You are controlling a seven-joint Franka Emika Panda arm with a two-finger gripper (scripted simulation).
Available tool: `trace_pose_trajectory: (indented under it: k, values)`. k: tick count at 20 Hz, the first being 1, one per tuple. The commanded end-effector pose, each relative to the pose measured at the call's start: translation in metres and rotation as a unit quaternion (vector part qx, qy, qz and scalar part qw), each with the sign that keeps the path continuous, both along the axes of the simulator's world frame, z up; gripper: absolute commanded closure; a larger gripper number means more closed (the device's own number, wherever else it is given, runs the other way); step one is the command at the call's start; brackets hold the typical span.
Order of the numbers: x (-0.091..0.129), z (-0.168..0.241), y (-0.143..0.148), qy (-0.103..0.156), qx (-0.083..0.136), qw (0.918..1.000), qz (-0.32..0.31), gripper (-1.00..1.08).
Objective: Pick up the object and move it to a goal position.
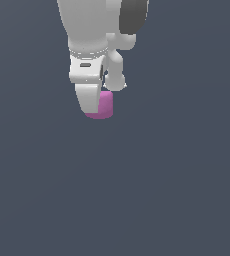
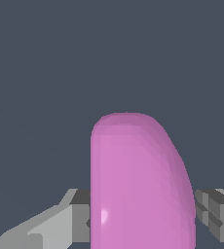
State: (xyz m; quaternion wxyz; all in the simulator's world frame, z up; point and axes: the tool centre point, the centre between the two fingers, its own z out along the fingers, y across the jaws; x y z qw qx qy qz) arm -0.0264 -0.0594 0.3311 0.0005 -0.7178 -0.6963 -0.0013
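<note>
Your white two-fingered gripper [image 1: 98, 102] sits down over the small pink-magenta matte lump [image 1: 105, 106], flat on one side and rounded on the other. In the wrist view that lump [image 2: 139, 187] stands between the two grey fingers [image 2: 80, 216]. The finger on its flat side touches it. The other finger sits right at the rounded flank, though you cannot tell whether it presses there. So treat the claw as drawn in around the lump, with a firm clamp likely but not proven.

By my reading, the reach and the descent are done and the grasp is made or nearly made. The lift and the carry to the goal are all left. No goal marker shows in either view, so you cannot judge how far the lump must travel.

The plain dark grey tabletop [image 1: 177, 190] fills both pictures and none of its edges or corners is in view, so the lump cannot be placed against them. It lies in the upper middle of the exterior view, directly beneath the arm.

Much is hidden. In the exterior view the near finger covers most of the lump, and the far finger is masked. No shadow shows whether the lump rests on the surface or hangs just above it. The wrist view cuts off the lump's lower end.
</note>
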Motion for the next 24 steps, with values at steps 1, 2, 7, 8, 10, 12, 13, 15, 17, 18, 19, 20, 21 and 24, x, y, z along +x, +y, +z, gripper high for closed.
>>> trace_pose_trajectory:
  k: [1,2,7,8,10,12,13,15,17,18,19,20,21,24]
  values:
    - [-0.004,0.028,-0.015,0.000,0.000,1.0000,0.000,1.08]
    - [-0.006,0.039,-0.020,0.000,0.000,1.0000,0.000,1.08]
    - [-0.011,0.087,-0.046,0.000,0.000,1.0000,0.000,1.08]
    - [-0.012,0.094,-0.050,0.000,0.000,1.0000,0.000,1.08]
    - [-0.013,0.108,-0.058,0.000,-0.001,1.0000,-0.001,1.08]
    - [-0.014,0.120,-0.065,0.000,-0.001,1.0000,-0.001,1.08]
    - [-0.014,0.125,-0.067,0.000,-0.001,1.0000,-0.001,1.08]
    - [-0.015,0.133,-0.072,0.000,-0.001,1.0000,-0.001,1.08]
    - [-0.015,0.139,-0.076,0.001,-0.001,1.0000,-0.001,1.08]
    - [-0.015,0.142,-0.077,0.001,-0.001,1.0000,-0.001,1.08]
    - [-0.015,0.144,-0.078,0.001,-0.001,1.0000,-0.001,1.08]
    - [-0.015,0.146,-0.079,0.001,-0.001,1.0000,-0.001,1.08]
    - [-0.015,0.147,-0.080,0.001,-0.001,1.0000,-0.001,1.08]
    - [-0.015,0.148,-0.081,0.001,-0.001,1.0000,-0.001,1.08]
